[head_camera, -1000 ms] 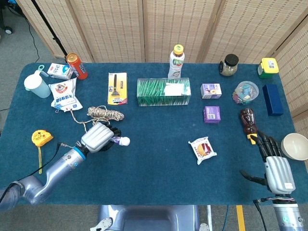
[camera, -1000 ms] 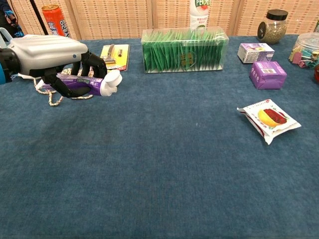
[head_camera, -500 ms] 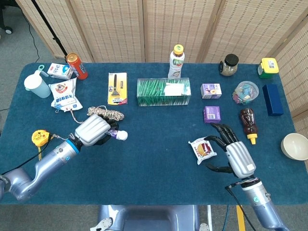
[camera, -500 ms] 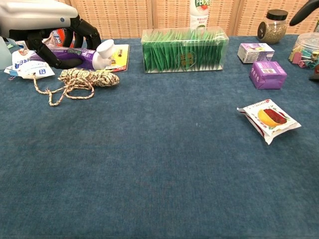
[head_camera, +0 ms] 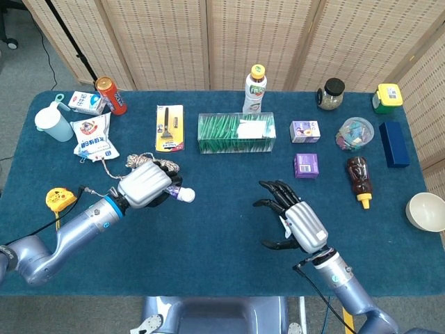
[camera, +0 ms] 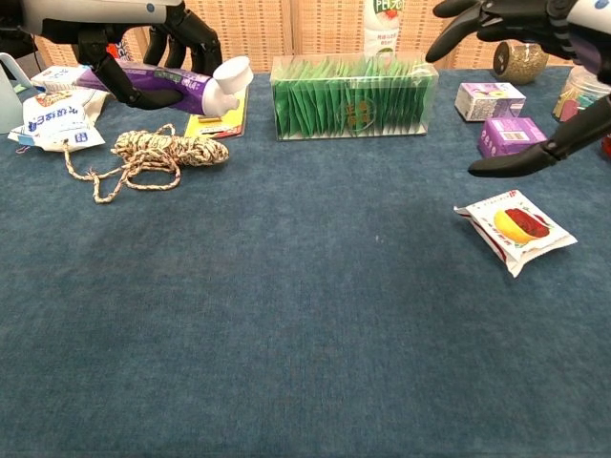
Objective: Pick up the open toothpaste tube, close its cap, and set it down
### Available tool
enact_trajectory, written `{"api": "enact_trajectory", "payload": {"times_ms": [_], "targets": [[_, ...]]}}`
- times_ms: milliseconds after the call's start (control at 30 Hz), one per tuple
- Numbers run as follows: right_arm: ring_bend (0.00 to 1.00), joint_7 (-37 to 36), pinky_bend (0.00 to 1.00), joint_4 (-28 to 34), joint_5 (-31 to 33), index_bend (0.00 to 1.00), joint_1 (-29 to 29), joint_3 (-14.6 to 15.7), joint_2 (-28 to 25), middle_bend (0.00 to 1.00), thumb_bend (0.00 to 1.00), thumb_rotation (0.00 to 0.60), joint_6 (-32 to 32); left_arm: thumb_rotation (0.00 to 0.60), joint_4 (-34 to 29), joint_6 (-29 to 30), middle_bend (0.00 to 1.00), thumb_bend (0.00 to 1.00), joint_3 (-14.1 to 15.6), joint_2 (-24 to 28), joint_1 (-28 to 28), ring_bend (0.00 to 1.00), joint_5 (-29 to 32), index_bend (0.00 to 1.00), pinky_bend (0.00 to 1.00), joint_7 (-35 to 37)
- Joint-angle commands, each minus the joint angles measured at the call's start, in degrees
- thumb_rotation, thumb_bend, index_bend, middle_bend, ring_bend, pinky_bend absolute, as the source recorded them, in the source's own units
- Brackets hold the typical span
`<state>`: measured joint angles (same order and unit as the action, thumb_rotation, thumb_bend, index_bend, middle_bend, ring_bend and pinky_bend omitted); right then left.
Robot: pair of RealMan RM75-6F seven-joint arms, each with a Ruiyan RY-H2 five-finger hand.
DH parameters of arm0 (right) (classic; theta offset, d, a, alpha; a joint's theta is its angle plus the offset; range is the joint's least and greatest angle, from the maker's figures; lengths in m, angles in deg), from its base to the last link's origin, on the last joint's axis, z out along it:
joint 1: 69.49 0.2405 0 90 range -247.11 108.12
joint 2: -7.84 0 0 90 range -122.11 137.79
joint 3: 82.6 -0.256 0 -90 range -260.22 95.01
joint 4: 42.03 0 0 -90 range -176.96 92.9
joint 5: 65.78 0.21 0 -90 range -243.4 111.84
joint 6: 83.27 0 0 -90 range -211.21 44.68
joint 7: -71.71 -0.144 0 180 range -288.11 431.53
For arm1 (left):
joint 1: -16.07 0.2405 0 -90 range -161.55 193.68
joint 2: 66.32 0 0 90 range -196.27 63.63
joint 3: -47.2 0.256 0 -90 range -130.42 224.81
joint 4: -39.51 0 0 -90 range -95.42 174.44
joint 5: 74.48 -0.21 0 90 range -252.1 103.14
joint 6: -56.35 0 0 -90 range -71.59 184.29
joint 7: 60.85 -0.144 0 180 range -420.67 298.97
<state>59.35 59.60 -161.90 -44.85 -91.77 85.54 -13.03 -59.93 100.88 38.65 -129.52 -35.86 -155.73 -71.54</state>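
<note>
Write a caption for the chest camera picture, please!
Left hand lifts the purple toothpaste tube while the open right hand approaches.

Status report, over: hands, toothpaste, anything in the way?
Left hand grips toothpaste tube, lifted off table, cap end toward centre. Right hand open, empty, fingers spread, above snack packet. Nothing between the hands.

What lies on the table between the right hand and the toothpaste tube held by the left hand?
Only bare blue tablecloth separates the right hand from the toothpaste tube; the head view shows it.
</note>
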Motion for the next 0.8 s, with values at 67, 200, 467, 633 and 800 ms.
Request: {"api": "enact_trajectory", "payload": {"times_ms": [67, 200, 467, 633, 800], "targets": [[0.00, -0.50, 0.00, -0.91, 0.48, 0.24, 1.17, -0.29, 1.42, 0.05, 0.00, 0.600, -0.09, 0.600, -1.30, -1.12, 0.47, 0.58, -0.85, -0.75, -1.43, 0.48, 2.75, 0.52, 0.51, -2.93], [0.00, -1.04, 0.00, -1.76, 0.91, 0.21, 2.04, -0.39, 2.77, 0.04, 0.00, 0.600, 0.12, 0.600, -1.74, -0.91, 0.47, 0.58, -1.77, -1.87, -2.47, 0.48, 5.42, 0.51, 0.51, -5.84], [0.00, -2.19, 0.00, -3.22, 1.69, 0.20, 3.35, -0.53, 4.67, 0.04, 0.00, 0.600, 0.41, 0.600, -2.65, 0.25, 0.47, 0.58, -2.33, -3.97, -3.69, 0.49, 9.69, 0.49, 0.51, -10.80], [0.00, -3.21, 0.00, -3.97, 2.11, 0.19, 4.35, -0.91, 5.85, 0.03, 0.00, 0.600, 0.53, 0.600, -3.49, 1.01, 0.47, 0.58, -2.27, -5.22, -4.47, 0.49, 12.54, 0.49, 0.51, -14.11], [0.00, -3.47, 0.00, -5.03, 2.68, 0.18, 5.54, -1.26, 7.28, 0.03, 0.00, 0.600, 0.12, 0.600, -4.10, 2.17, 0.47, 0.58, -2.36, -6.81, -5.39, 0.49, 15.75, 0.49, 0.51, -17.43]]}}
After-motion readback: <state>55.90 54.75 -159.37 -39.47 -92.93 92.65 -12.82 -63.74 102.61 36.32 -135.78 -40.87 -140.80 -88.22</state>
